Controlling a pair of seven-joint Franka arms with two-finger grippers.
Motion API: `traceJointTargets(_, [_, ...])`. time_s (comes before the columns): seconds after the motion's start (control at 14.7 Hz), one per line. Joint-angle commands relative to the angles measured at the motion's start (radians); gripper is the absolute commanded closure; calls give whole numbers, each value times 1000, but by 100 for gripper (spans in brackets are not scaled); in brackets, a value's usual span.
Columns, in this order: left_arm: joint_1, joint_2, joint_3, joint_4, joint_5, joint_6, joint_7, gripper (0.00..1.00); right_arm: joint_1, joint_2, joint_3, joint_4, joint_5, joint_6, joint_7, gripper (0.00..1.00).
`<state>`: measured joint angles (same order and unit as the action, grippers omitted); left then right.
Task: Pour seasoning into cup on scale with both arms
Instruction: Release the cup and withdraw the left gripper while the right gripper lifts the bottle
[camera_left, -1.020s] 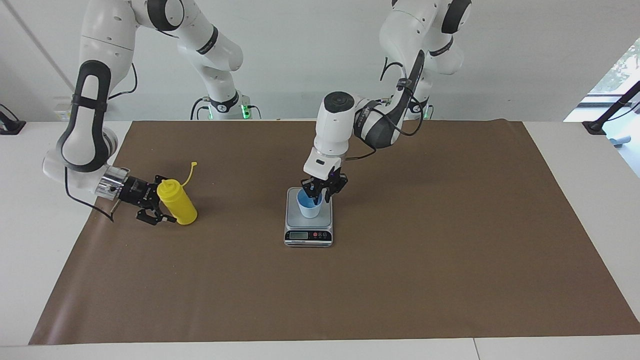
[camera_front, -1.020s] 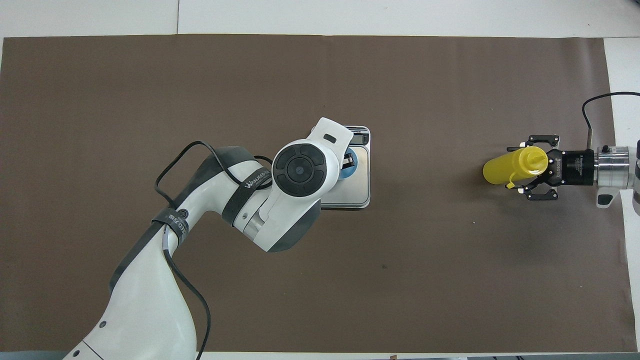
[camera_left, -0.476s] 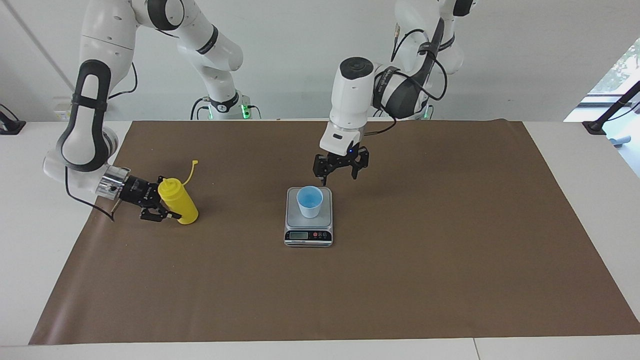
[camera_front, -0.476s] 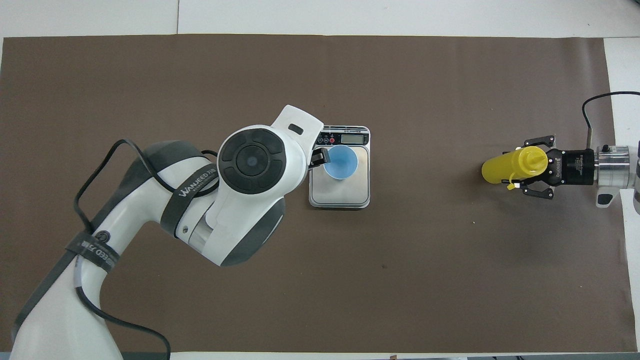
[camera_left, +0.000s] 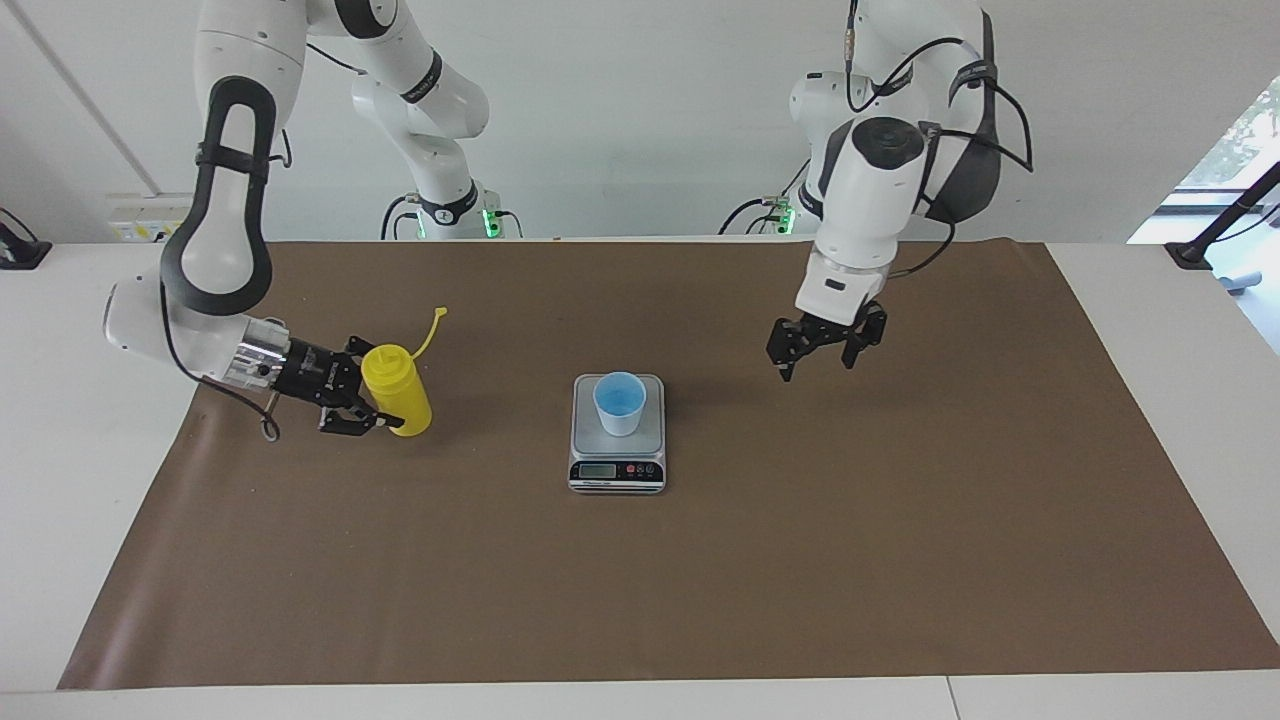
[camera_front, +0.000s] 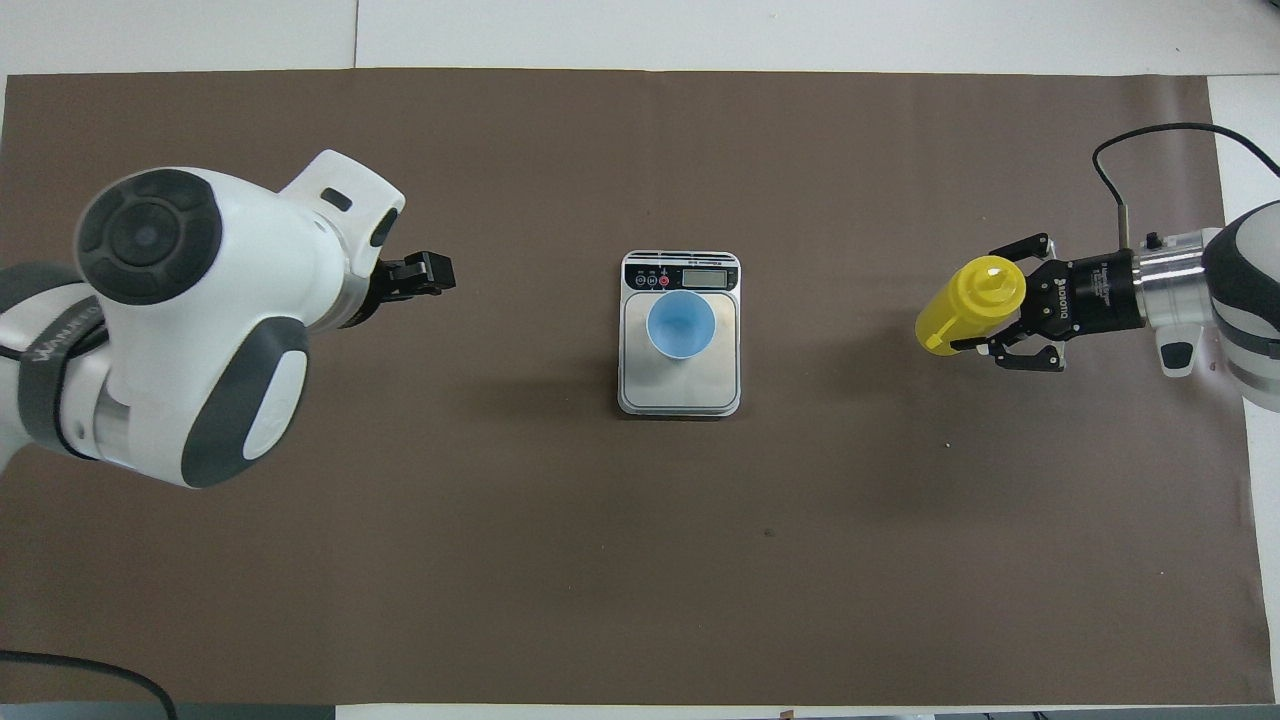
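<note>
Yellow plastic, soft-walled by the look of it: the seasoning bottle sits in the right gripper, fingers pinching its body just under the cap, over the brown mat toward the right arm's end of the counter. Its tethered cap strap pokes up free, so the nozzle looks uncapped. I'd judge it light and squeezable; a grip around the middle of the body suits it, firm enough not to slip, not so hard that it squirts early. The cup stands upright on the scale, mid-counter, well apart from the bottle. It looks thin and light, easy to tip, so the nozzle should come in above the rim without nudging it. The left gripper hangs over bare mat toward the left arm's end, fingers spread, holding nothing.
</note>
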<state>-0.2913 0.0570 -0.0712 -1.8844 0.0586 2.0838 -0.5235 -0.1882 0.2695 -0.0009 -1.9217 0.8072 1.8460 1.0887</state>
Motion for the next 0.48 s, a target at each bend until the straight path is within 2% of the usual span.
traceJointTargets(0.0, [95, -42, -4, 14, -58, -53, 143, 0, 87, -41, 1, 3, -119, 67, 141, 100])
traceJointTargets(0.41, [240, -45, 1, 197, -68, -332, 485, 0, 282, -43, 2, 78, -432, 108, 373, 100])
